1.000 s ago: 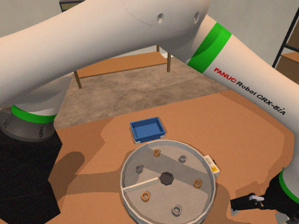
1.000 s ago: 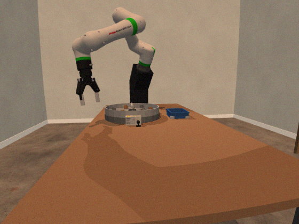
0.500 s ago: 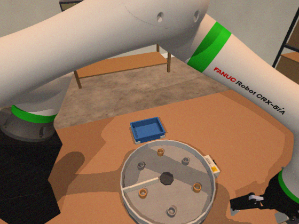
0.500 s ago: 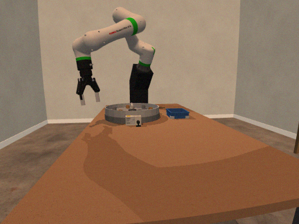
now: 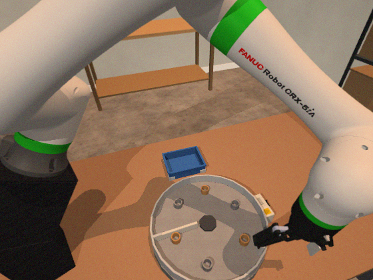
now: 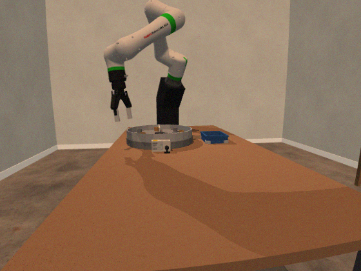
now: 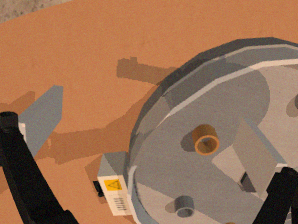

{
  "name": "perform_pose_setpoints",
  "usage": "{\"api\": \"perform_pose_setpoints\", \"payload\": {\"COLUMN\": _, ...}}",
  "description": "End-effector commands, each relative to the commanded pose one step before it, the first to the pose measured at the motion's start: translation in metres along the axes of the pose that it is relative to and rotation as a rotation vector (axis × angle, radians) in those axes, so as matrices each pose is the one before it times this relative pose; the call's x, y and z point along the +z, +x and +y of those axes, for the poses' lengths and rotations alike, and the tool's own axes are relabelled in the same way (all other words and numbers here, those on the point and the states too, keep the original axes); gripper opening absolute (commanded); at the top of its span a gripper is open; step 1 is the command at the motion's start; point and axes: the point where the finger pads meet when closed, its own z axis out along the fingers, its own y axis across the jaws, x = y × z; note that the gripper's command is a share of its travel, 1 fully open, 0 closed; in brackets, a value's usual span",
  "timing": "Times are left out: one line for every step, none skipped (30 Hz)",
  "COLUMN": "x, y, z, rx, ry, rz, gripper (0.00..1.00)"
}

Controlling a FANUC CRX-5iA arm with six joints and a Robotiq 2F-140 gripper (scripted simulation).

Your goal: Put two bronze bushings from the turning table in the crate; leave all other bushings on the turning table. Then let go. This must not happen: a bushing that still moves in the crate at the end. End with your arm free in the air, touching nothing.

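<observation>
The round grey turning table (image 5: 154, 213) (image 6: 142, 137) (image 7: 160, 106) holds three bronze bushings (image 5: 205, 189) (image 5: 176, 237) (image 5: 244, 239) and three grey bushings (image 5: 178, 203) (image 5: 235, 204) (image 5: 207, 264). The blue crate (image 5: 181, 154) (image 6: 214, 136) stands empty just behind the turning table. My gripper (image 5: 288, 241) (image 6: 122, 117) (image 7: 152, 118) is open and empty. It hangs well above the table top, over the turning table's edge on the control-box side.
A small control box (image 5: 264, 208) (image 6: 161, 146) (image 7: 115, 192) with a yellow label sits on the turning table's outer wall. A black hexagonal hub (image 5: 207, 223) is at its centre. The robot base (image 5: 33, 160) (image 6: 169, 103) stands behind. A wooden shelf (image 5: 150, 80) is on the floor beyond.
</observation>
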Motion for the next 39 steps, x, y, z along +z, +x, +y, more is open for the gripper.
{"api": "perform_pose_setpoints", "payload": {"x": -0.00592, "y": -0.01218, "z": 0.02766, "rx": -0.04077, "ry": 0.02169, "rz": 0.01463, "gripper": 1.00}}
{"api": "perform_pose_setpoints", "payload": {"x": -0.00271, "y": -0.00644, "z": 0.01669, "rx": -0.02119, "ry": 0.00076, "rz": 0.00491, "gripper": 1.00}}
{"api": "perform_pose_setpoints", "payload": {"x": -0.00094, "y": -0.00228, "z": 0.00584, "rx": -0.00727, "ry": 0.00017, "rz": 0.00179, "gripper": 1.00}}
{"api": "perform_pose_setpoints", "payload": {"x": 0.00000, "y": 0.00000, "z": 0.00000, "rx": 0.00000, "ry": 0.00000, "rz": 0.00000, "gripper": 1.00}}
{"api": "perform_pose_setpoints", "payload": {"x": -0.00251, "y": -0.00609, "z": 0.01603, "rx": -0.01951, "ry": 0.00021, "rz": 0.00505, "gripper": 1.00}}
{"api": "perform_pose_setpoints", "payload": {"x": -0.00112, "y": -0.00279, "z": 0.00728, "rx": -0.00870, "ry": -0.00003, "rz": 0.00237, "gripper": 1.00}}
{"api": "perform_pose_setpoints", "payload": {"x": -0.00115, "y": -0.00290, "z": 0.00758, "rx": -0.00894, "ry": -0.00011, "rz": 0.00251, "gripper": 1.00}}
{"api": "perform_pose_setpoints", "payload": {"x": -0.00119, "y": -0.00303, "z": 0.00795, "rx": -0.00927, "ry": -0.00020, "rz": 0.00267, "gripper": 1.00}}
{"api": "perform_pose_setpoints", "payload": {"x": -0.00120, "y": -0.00308, "z": 0.00810, "rx": -0.00932, "ry": -0.00029, "rz": 0.00276, "gripper": 1.00}}
{"api": "perform_pose_setpoints", "payload": {"x": -0.00118, "y": -0.00309, "z": 0.00814, "rx": -0.00926, "ry": -0.00038, "rz": 0.00281, "gripper": 1.00}}
{"api": "perform_pose_setpoints", "payload": {"x": -0.00117, "y": -0.00310, "z": 0.00818, "rx": -0.00921, "ry": -0.00047, "rz": 0.00286, "gripper": 1.00}}
{"api": "perform_pose_setpoints", "payload": {"x": -0.00116, "y": -0.00311, "z": 0.00821, "rx": -0.00914, "ry": -0.00056, "rz": 0.00291, "gripper": 1.00}}
{"api": "perform_pose_setpoints", "payload": {"x": -0.00114, "y": -0.00312, "z": 0.00824, "rx": -0.00909, "ry": -0.00065, "rz": 0.00295, "gripper": 1.00}}
{"api": "perform_pose_setpoints", "payload": {"x": 0.00000, "y": 0.00000, "z": 0.00000, "rx": 0.00000, "ry": 0.00000, "rz": 0.00000, "gripper": 1.00}}
{"api": "perform_pose_setpoints", "payload": {"x": 0.00000, "y": 0.00000, "z": 0.00000, "rx": 0.00000, "ry": 0.00000, "rz": 0.00000, "gripper": 1.00}}
{"api": "perform_pose_setpoints", "payload": {"x": -0.00320, "y": -0.00888, "z": 0.02402, "rx": -0.02592, "ry": -0.00239, "rz": 0.00871, "gripper": 1.00}}
{"api": "perform_pose_setpoints", "payload": {"x": -0.00084, "y": -0.00247, "z": 0.00649, "rx": -0.00691, "ry": -0.00077, "rz": 0.00239, "gripper": 1.00}}
{"api": "perform_pose_setpoints", "payload": {"x": -0.00093, "y": -0.00277, "z": 0.00727, "rx": -0.00770, "ry": -0.00093, "rz": 0.00270, "gripper": 1.00}}
{"api": "perform_pose_setpoints", "payload": {"x": -0.00103, "y": -0.00313, "z": 0.00819, "rx": -0.00861, "ry": -0.00112, "rz": 0.00305, "gripper": 1.00}}
{"api": "perform_pose_setpoints", "payload": {"x": -0.00104, "y": -0.00324, "z": 0.00847, "rx": -0.00883, "ry": -0.00125, "rz": 0.00317, "gripper": 1.00}}
{"api": "perform_pose_setpoints", "payload": {"x": -0.00102, "y": -0.00327, "z": 0.00851, "rx": -0.00882, "ry": -0.00134, "rz": 0.00320, "gripper": 1.00}}
{"api": "perform_pose_setpoints", "payload": {"x": -0.00100, "y": -0.00328, "z": 0.00852, "rx": -0.00877, "ry": -0.00143, "rz": 0.00322, "gripper": 1.00}}
{"api": "perform_pose_setpoints", "payload": {"x": -0.00098, "y": -0.00330, "z": 0.00854, "rx": -0.00874, "ry": -0.00152, "rz": 0.00324, "gripper": 1.00}}
{"api": "perform_pose_setpoints", "payload": {"x": -0.00096, "y": -0.00333, "z": 0.00857, "rx": -0.00871, "ry": -0.00161, "rz": 0.00325, "gripper": 1.00}}
{"api": "perform_pose_setpoints", "payload": {"x": -0.00094, "y": -0.00335, "z": 0.00859, "rx": -0.00868, "ry": -0.00170, "rz": 0.00327, "gripper": 1.00}}
{"api": "perform_pose_setpoints", "payload": {"x": -0.00092, "y": -0.00338, "z": 0.00862, "rx": -0.00866, "ry": -0.00179, "rz": 0.00328, "gripper": 1.00}}
{"api": "perform_pose_setpoints", "payload": {"x": -0.00090, "y": -0.00341, "z": 0.00864, "rx": -0.00864, "ry": -0.00188, "rz": 0.00330, "gripper": 1.00}}
{"api": "perform_pose_setpoints", "payload": {"x": -0.00087, "y": -0.00343, "z": 0.00866, "rx": -0.00862, "ry": -0.00197, "rz": 0.00331, "gripper": 1.00}}
{"api": "perform_pose_setpoints", "payload": {"x": -0.00085, "y": -0.00346, "z": 0.00868, "rx": -0.00861, "ry": -0.00206, "rz": 0.00331, "gripper": 1.00}}
{"api": "perform_pose_setpoints", "payload": {"x": -0.00082, "y": -0.00349, "z": 0.00870, "rx": -0.00859, "ry": -0.00215, "rz": 0.00332, "gripper": 1.00}}
{"api": "perform_pose_setpoints", "payload": {"x": 0.00000, "y": 0.00000, "z": 0.00000, "rx": 0.00000, "ry": 0.00000, "rz": 0.00000, "gripper": 1.00}}
{"api": "perform_pose_setpoints", "payload": {"x": 0.00000, "y": 0.00000, "z": 0.00000, "rx": 0.00000, "ry": 0.00000, "rz": 0.00000, "gripper": 1.00}}
{"api": "perform_pose_setpoints", "payload": {"x": -0.00104, "y": -0.00459, "z": 0.01140, "rx": -0.01121, "ry": -0.00294, "rz": 0.00434, "gripper": 1.00}}
{"api": "perform_pose_setpoints", "payload": {"x": -0.00074, "y": -0.00342, "z": 0.00840, "rx": -0.00823, "ry": -0.00226, "rz": 0.00320, "gripper": 1.00}}
{"api": "perform_pose_setpoints", "payload": {"x": -0.00047, "y": -0.00230, "z": 0.00559, "rx": -0.00547, "ry": -0.00155, "rz": 0.00213, "gripper": 1.00}}
{"api": "perform_pose_setpoints", "payload": {"x": -0.00026, "y": -0.00131, "z": 0.00317, "rx": -0.00310, "ry": -0.00089, "rz": 0.00120, "gripper": 1.00}}
{"api": "perform_pose_setpoints", "payload": {"x": -0.00011, "y": -0.00055, "z": 0.00133, "rx": -0.00130, "ry": -0.00038, "rz": 0.00050, "gripper": 1.00}}
{"api": "perform_pose_setpoints", "payload": {"x": -0.00002, "y": -0.00011, "z": 0.00027, "rx": -0.00026, "ry": -0.00008, "rz": 0.00010, "gripper": 1.00}}
{"api": "perform_pose_setpoints", "payload": {"x": 0.00000, "y": -0.00001, "z": 0.00002, "rx": -0.00002, "ry": 0.00000, "rz": 0.00001, "gripper": 1.00}}
